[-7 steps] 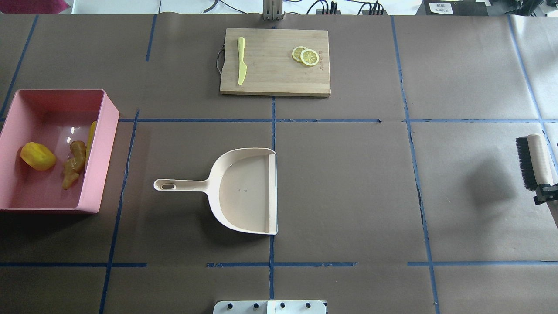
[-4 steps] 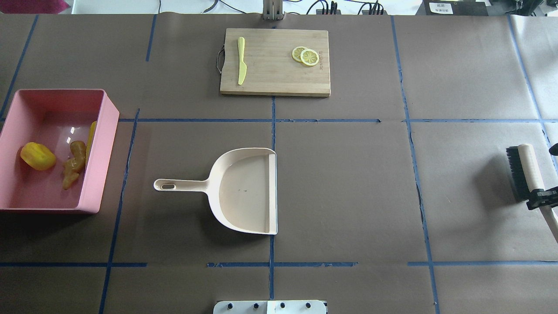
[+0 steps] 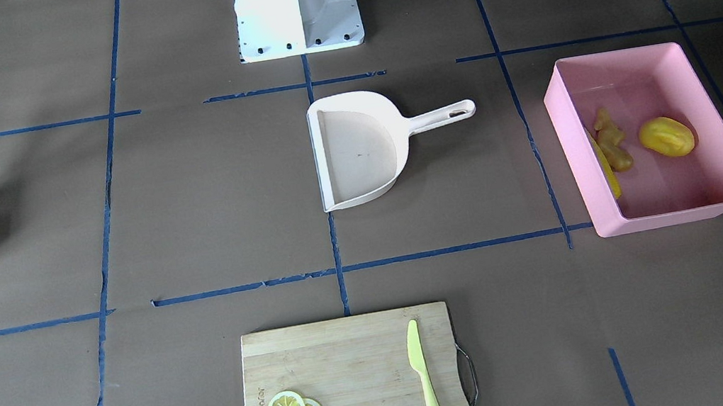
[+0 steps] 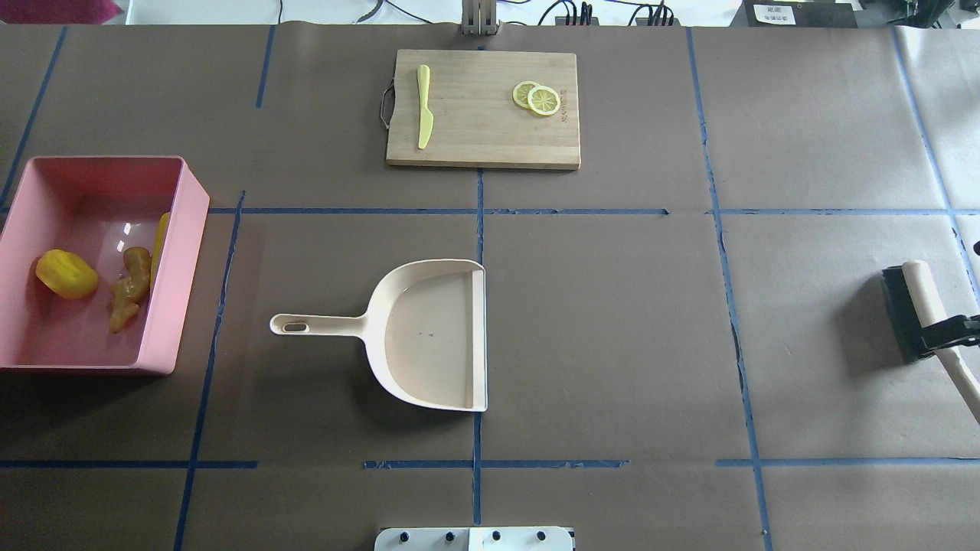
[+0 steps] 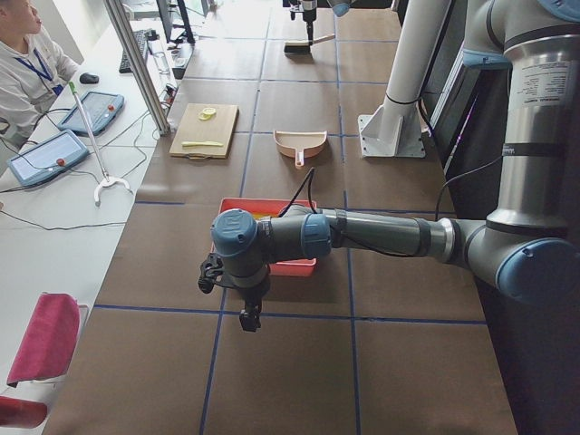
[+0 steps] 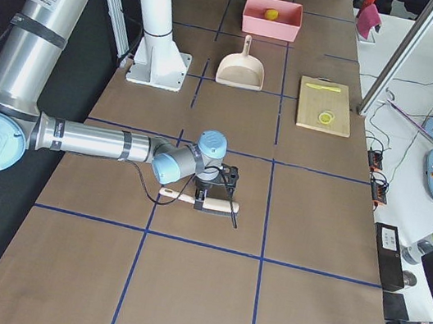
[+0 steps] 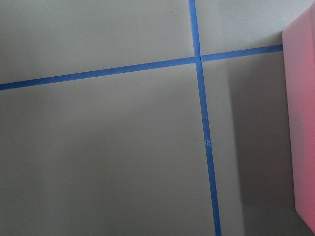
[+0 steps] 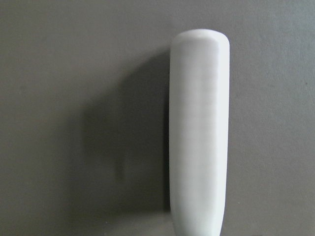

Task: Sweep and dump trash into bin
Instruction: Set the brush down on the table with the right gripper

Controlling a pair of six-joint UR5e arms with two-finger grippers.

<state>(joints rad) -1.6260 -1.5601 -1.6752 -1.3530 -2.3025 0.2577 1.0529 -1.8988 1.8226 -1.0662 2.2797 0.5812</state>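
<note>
The desk (image 4: 612, 306) carries the pink bin (image 4: 187, 252) at its 9 o'clock edge in the overhead view. All the trash lies inside: corn cob (image 4: 161, 237), yellow lump (image 4: 66, 274), ginger root (image 4: 129, 287). The empty dustpan (image 4: 429, 337) sits mid-desk. At 3 o'clock the right end effector (image 4: 949, 333) releases the brush (image 4: 911, 306), its long axis roughly 12-to-6, on the desk. The left end effector (image 5: 246, 306) hovers outside the bin; its opening cannot be judged. Likely only withdrawing the right end effector remains.

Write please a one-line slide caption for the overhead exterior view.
Trash in the pink bin, empty dustpan at centre, right gripper releasing the brush at the table edge.
</note>
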